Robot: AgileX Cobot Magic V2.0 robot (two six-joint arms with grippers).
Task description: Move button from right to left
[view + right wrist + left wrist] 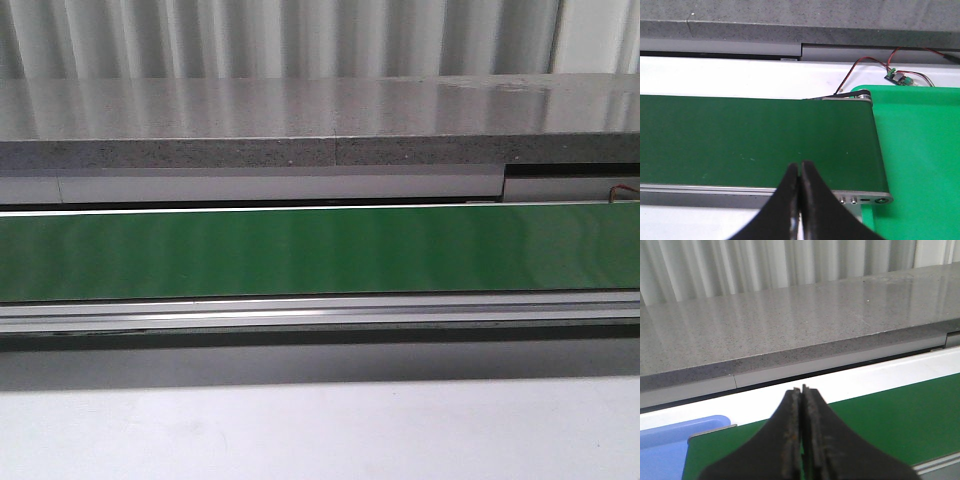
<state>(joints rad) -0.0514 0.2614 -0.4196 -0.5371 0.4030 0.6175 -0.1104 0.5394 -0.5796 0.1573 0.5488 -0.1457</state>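
Note:
The button is out of view in all three views. A dark green belt runs across the front view with nothing on it, and neither arm shows there. In the left wrist view my left gripper hangs over the belt's near part, jaws pressed together with nothing between them. In the right wrist view my right gripper is also shut and empty, above the front rail near the belt's end.
A grey speckled stone ledge runs behind the conveyor. A blue tray sits beside the belt's end in the left wrist view. A bright green tray lies past the other belt end, with a small circuit board and red-black wires behind it.

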